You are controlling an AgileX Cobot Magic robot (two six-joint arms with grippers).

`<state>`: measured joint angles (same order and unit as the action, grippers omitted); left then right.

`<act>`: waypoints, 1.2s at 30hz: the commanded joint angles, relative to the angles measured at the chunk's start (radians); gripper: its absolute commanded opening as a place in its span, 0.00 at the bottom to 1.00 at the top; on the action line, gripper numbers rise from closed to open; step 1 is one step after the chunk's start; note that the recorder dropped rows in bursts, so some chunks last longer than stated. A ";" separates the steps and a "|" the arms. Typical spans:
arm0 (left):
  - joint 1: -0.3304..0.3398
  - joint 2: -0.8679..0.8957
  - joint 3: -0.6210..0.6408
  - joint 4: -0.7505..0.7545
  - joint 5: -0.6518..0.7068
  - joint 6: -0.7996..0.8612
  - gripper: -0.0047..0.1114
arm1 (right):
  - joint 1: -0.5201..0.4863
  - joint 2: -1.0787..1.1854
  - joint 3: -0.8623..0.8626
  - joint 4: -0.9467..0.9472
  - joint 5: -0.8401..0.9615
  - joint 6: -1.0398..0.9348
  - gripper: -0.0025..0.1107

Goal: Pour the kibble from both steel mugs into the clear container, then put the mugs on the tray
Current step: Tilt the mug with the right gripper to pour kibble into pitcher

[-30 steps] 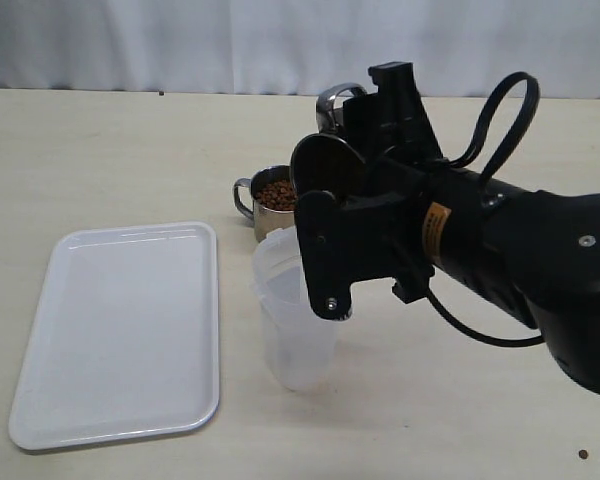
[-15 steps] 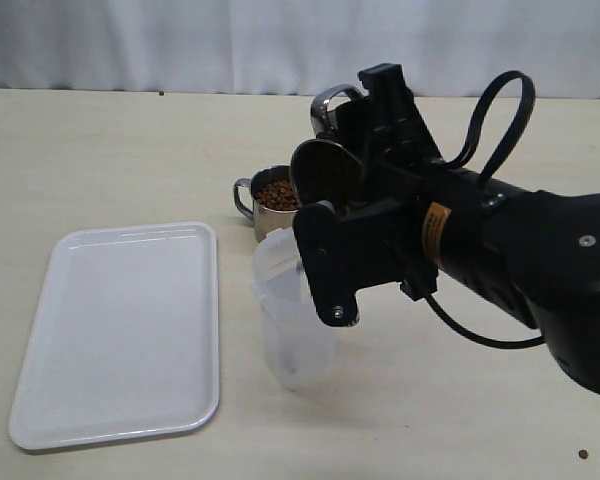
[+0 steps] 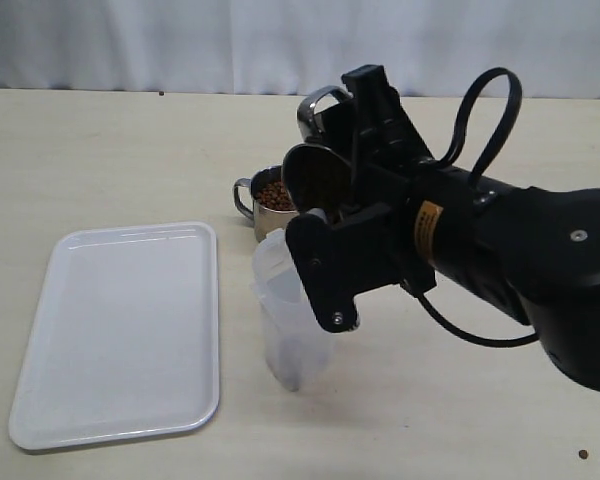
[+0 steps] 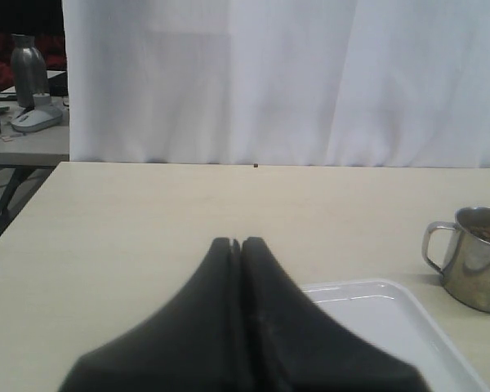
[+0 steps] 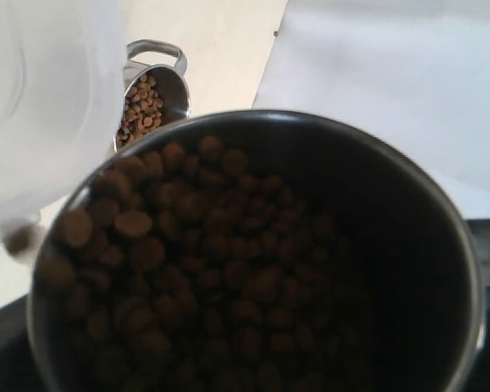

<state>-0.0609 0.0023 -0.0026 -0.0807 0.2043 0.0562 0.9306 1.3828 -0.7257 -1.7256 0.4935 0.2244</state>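
Kibble [image 5: 204, 269] fills the mug [image 3: 315, 178] pinched in the right jaws and tipped over the container [image 3: 290, 320]. A second mug [image 3: 265, 205], also holding kibble, stands on the surface [image 3: 100, 150] just behind. The tray [image 3: 120, 330] lies left of the container. The left jaws are pressed together.

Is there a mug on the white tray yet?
No, the tray is bare: one steel mug stands on the table, the other mug is held tilted above the clear container.
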 commanded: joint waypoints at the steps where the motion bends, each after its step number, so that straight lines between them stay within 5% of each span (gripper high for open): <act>1: -0.007 -0.002 0.003 0.001 -0.009 0.001 0.04 | 0.003 0.007 -0.012 -0.019 0.007 -0.065 0.06; 36: -0.007 -0.002 0.003 0.001 -0.009 0.001 0.04 | 0.003 0.007 -0.029 -0.019 0.001 -0.224 0.06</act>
<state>-0.0609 0.0023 -0.0026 -0.0807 0.2043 0.0562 0.9306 1.3916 -0.7439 -1.7277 0.4909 0.0096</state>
